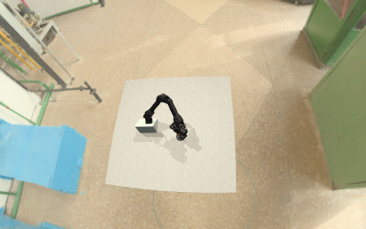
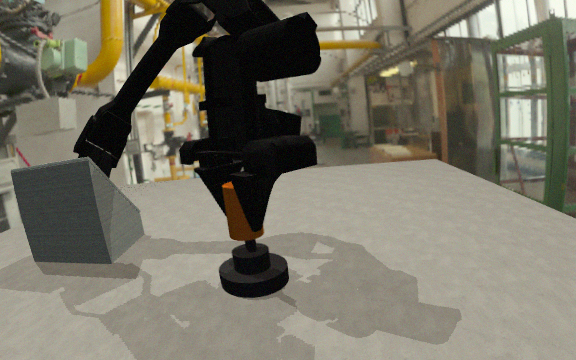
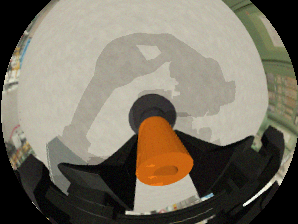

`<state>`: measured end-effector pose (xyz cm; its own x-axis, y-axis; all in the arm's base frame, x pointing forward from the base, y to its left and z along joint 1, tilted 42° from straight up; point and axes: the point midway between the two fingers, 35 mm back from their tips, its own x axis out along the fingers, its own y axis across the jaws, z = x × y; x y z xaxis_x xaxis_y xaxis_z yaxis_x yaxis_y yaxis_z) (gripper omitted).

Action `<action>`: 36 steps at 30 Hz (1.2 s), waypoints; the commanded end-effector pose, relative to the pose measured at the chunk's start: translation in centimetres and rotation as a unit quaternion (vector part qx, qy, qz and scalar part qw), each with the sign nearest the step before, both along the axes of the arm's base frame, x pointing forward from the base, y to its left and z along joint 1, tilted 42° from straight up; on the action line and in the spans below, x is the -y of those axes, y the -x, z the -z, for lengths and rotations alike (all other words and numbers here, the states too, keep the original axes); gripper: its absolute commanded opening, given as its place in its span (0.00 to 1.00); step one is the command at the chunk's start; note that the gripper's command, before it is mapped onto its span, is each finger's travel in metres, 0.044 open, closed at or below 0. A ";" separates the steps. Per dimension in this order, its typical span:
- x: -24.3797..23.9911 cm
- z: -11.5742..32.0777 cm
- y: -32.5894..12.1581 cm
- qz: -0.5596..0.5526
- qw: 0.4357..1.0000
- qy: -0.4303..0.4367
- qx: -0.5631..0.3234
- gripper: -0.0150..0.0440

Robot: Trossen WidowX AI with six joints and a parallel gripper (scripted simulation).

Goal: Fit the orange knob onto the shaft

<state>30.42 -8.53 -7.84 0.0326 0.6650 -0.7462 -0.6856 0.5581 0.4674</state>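
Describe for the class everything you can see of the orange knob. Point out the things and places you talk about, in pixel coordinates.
The matte orange tapering knob (image 2: 237, 220) (image 3: 162, 150), plastic-looking, is held between the fingers of the black pincer (image 2: 240, 205) (image 3: 156, 135). It leans slightly, its wider end down in the exterior view. The end face seen from the wrist has a D-like opening. Below the knob, a short stretch of dark shaft (image 2: 251, 245) shows above the round black pedestal (image 2: 254, 285) (image 3: 137, 112), so it isn't fully seated.

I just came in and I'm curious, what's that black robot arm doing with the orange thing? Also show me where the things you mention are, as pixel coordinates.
The robot arm's gripper (image 2: 238, 210) (image 3: 156, 135) is holding an orange knob (image 2: 236, 220) (image 3: 162, 145) above a dark round pedestal (image 2: 254, 283) (image 3: 137, 114). It needs to fit the knob onto the thin shaft (image 2: 251, 246) that sticks up there. A bit of shaft still shows below the knob, so the knob isn't all the way down. I can't tell whether the flat sides line up.
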 end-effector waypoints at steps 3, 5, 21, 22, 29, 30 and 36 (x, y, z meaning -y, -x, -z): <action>0.3 -0.1 -0.5 -0.010 1.000 0.004 0.014 0.25; 0.2 0.0 -0.5 -0.010 1.000 0.004 0.014 0.25; 0.3 0.1 -0.2 -0.010 1.000 0.004 0.014 0.25; 0.3 0.1 -0.1 -0.010 1.000 0.004 0.014 0.25; 0.0 0.3 0.1 -0.010 1.000 0.004 0.014 0.25; 0.0 0.3 0.1 -0.010 1.000 0.004 0.014 0.25; -0.1 0.4 0.1 -0.018 1.000 0.005 0.020 0.25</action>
